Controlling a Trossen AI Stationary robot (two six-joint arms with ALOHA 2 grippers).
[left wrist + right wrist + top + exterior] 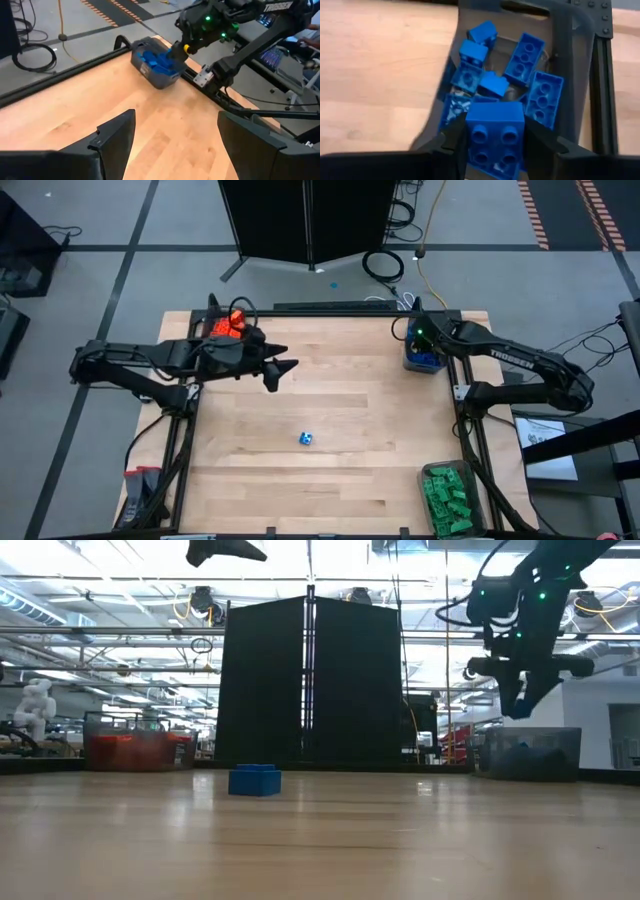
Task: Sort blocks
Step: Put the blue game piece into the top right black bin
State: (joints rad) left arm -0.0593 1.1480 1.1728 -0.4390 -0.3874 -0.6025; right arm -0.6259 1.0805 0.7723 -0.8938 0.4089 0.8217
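Both arms are dark, nearly black, built of slim jointed segments with rounded housings at the joints. The right arm (520,365) carries white lettering along its forearm and a small green light near the wrist; thin black cables loop beside it. The left arm (150,362) tapers to the left gripper (170,135), whose two flat, matte black fingers (116,132) are broad and angular.

The high view looks straight down on the whole tabletop (330,410), the low view skims level across it toward the black panel (310,680), and both wrist views, one seemingly closer, share the blue-block bin (156,65).
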